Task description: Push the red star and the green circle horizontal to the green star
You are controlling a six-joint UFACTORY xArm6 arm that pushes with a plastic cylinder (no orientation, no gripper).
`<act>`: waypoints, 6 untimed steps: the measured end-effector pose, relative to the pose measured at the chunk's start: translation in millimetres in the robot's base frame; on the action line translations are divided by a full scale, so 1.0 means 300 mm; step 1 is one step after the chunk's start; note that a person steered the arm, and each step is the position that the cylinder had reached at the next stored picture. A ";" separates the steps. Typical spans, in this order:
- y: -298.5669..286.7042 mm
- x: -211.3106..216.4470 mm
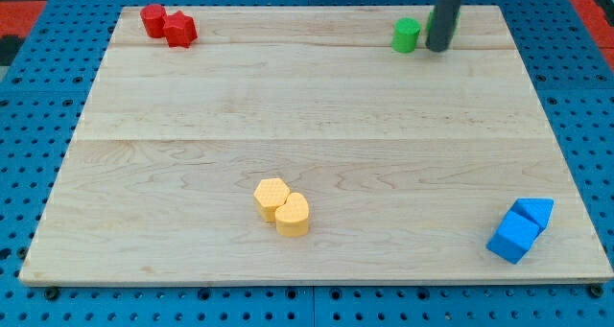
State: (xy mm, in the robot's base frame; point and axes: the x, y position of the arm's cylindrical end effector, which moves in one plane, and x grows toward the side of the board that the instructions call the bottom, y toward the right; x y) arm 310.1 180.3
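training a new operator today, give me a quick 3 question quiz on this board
1. True or false: my tip rests among the yellow blocks.
2. Which pair lies nearest the view's bottom right? A red blocks B blue blocks C yellow blocks
3. Fill in: the green circle sits just to the view's ____ of my tip.

Key
1. False; my tip is at the view's top right, beside the green circle, with another green block mostly hidden behind the rod.
2. B
3. left
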 end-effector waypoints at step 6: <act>-1.554 -0.114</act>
State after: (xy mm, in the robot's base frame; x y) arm 275.9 -286.0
